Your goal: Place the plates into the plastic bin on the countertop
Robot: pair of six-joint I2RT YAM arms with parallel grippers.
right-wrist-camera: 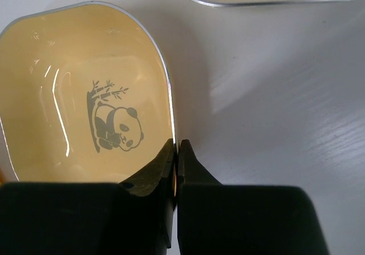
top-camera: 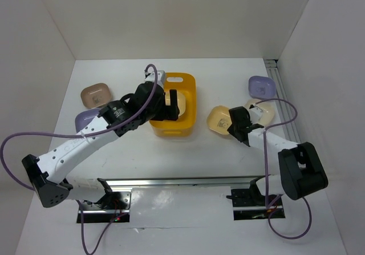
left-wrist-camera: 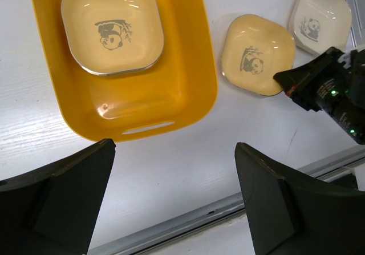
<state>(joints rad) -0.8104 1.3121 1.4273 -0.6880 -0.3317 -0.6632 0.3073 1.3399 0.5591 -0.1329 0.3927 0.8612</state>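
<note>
The yellow-orange plastic bin (top-camera: 192, 97) stands mid-countertop (top-camera: 188, 152). One pale plate with a panda mark (left-wrist-camera: 112, 27) lies inside it. My left gripper (top-camera: 171, 105) hovers over the bin, open and empty, with its jaws wide apart (left-wrist-camera: 174, 146). My right gripper (top-camera: 235, 125) is shut on the right rim of a yellow plate (right-wrist-camera: 85, 95) (top-camera: 217, 120), which lies right of the bin. I cannot tell whether that plate is off the surface. A cream plate (top-camera: 262, 112) and a lavender plate (top-camera: 262, 86) lie behind it. A taupe plate (top-camera: 95, 95) and a lavender plate (top-camera: 85, 118) lie at the left.
The bin's handle slot (left-wrist-camera: 148, 129) faces the near side. A metal rail (top-camera: 182, 182) runs along the countertop's near edge, and another (top-camera: 285, 101) along the right wall. White walls close in the left, back and right.
</note>
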